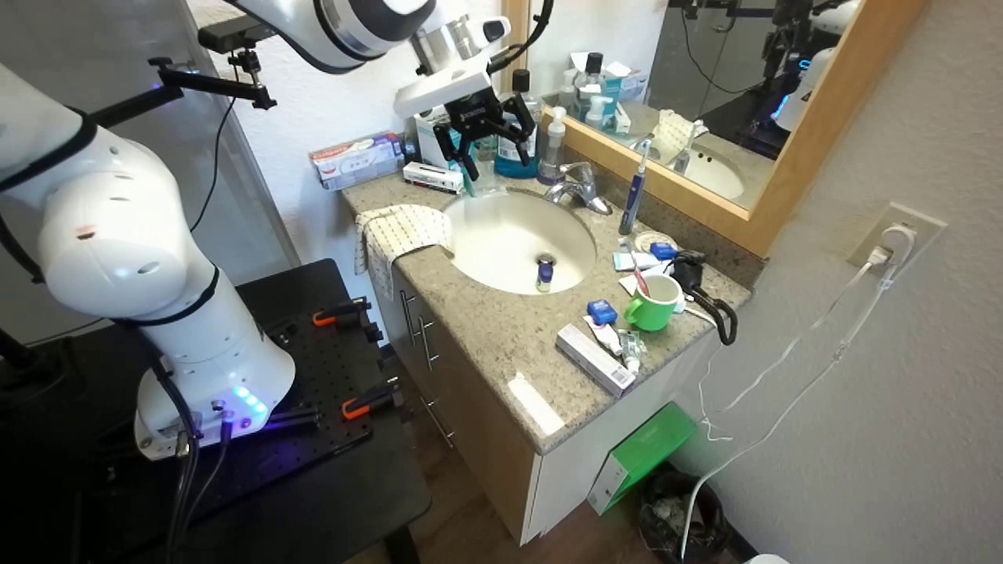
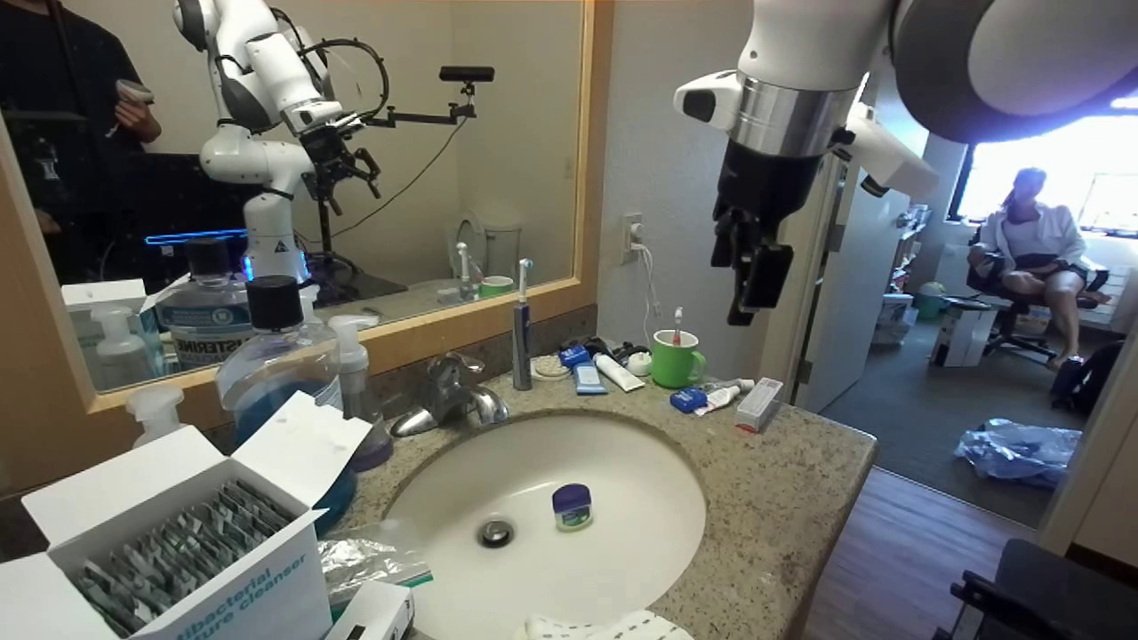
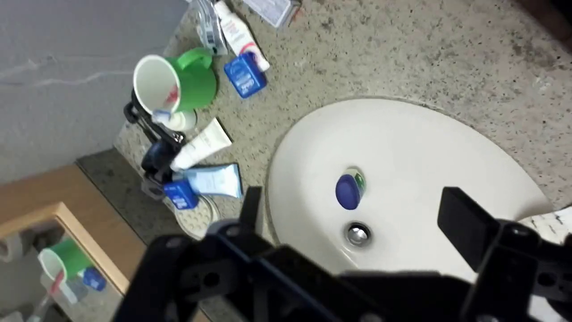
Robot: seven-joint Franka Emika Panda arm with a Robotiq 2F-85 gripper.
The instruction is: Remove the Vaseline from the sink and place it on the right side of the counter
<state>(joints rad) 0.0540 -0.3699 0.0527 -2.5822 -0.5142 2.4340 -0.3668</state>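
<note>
The Vaseline, a small jar with a purple lid and green-white label (image 2: 572, 508), stands in the sink (image 2: 640, 569) close to the drain. In an exterior view the jar (image 1: 544, 276) looks small against the white basin. My gripper (image 1: 498, 168) hangs high over the vanity, well apart from the jar. Its jaws stand wide, with nothing held. The wrist view has the jar (image 3: 349, 190) far below, framed between the black fingers (image 3: 469, 228). Speckled counter (image 1: 478, 313) surrounds the basin.
A chrome faucet (image 2: 453, 400) and an upright electric toothbrush (image 2: 522, 338) line the back. A green cup (image 1: 654, 304), tubes and a long box (image 1: 595, 360) occupy one end. Mouthwash (image 1: 517, 149) and an open carton (image 2: 204, 533) crowd the opposite end. A cloth (image 1: 403, 235) drapes over the front edge.
</note>
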